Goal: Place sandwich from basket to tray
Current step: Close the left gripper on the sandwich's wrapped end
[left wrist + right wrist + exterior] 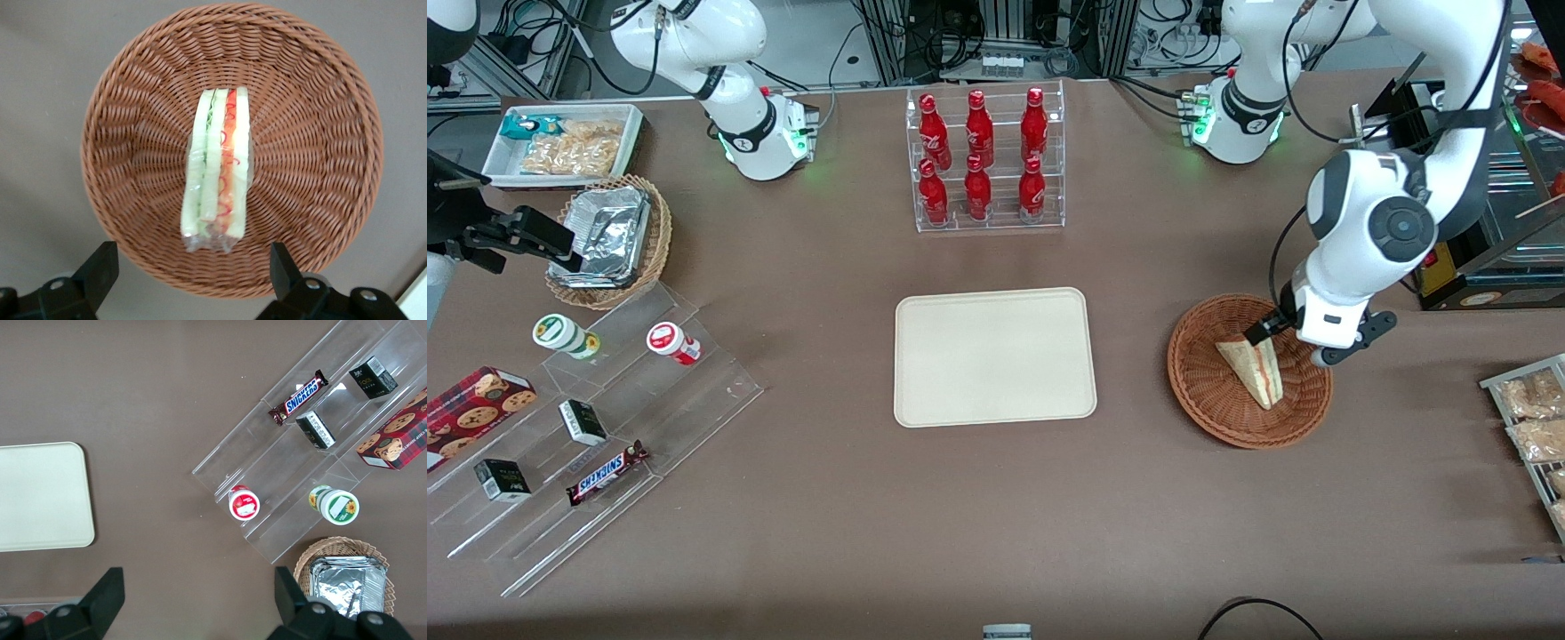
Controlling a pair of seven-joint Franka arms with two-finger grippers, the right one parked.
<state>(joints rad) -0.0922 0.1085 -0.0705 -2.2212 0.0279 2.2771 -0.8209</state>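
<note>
Clear-wrapped, the sandwich (217, 170) is seen lying in the basket (313, 100), cut edge up, with green, red and orange filling showing between pale bread slices. It has not been lifted. The gripper (190, 270) is held just above the basket, over the rim nearer the robot base, with its fingers (100, 267) spread wide and nothing pinched; in the front view the gripper (1294, 342) is seen close beside the wedge's upper corner. The tray (996, 356) lies bare toward the table's middle, well apart from the basket. Step judged: approach, before the grasp. Risks noted: the wrap is slick and the wedge soft, so a grip placed on the film alone could slip, and a hard squeeze could crush the bread. A descent off centre could catch a finger on the wicker rim and drag the basket. A loose hold could drop the sandwich during transfer.
</note>
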